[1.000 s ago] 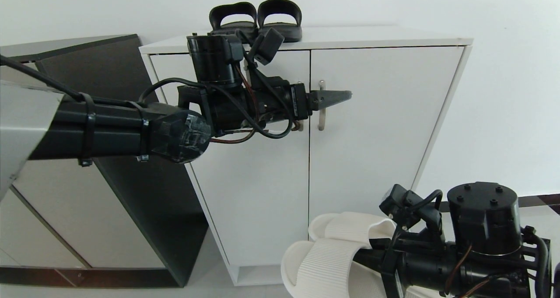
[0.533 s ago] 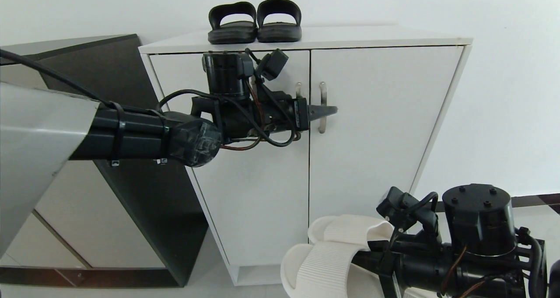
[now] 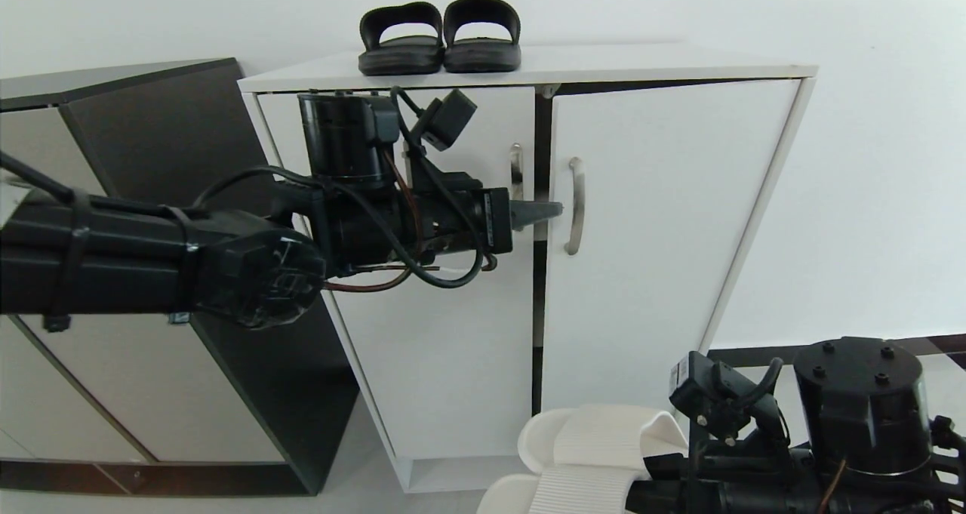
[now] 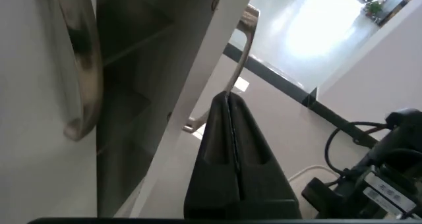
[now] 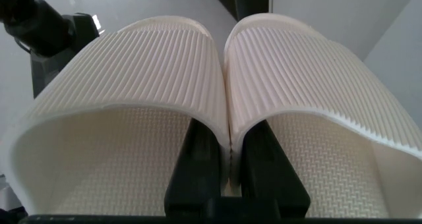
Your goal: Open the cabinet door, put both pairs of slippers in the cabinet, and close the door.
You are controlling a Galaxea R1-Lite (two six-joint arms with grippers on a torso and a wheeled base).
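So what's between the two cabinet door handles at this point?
In the head view, the left tool, shut, pokes between the left handle and right handle, over the dark gap where the right door stands ajar.

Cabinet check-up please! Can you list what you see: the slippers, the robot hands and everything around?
Surface: white cabinet top, black slippers stand on it side by side.
Job's things: white slippers held low in front; right door ajar, dark gap beside it; left door shut.
Clutter: nothing seen.
Grippers: left gripper shut, tip at the gap near the right door's handle; right gripper shut on the white slippers.
Cables: black and reddish loops at the left wrist.
Surroundings: dark cabinet, white wall.
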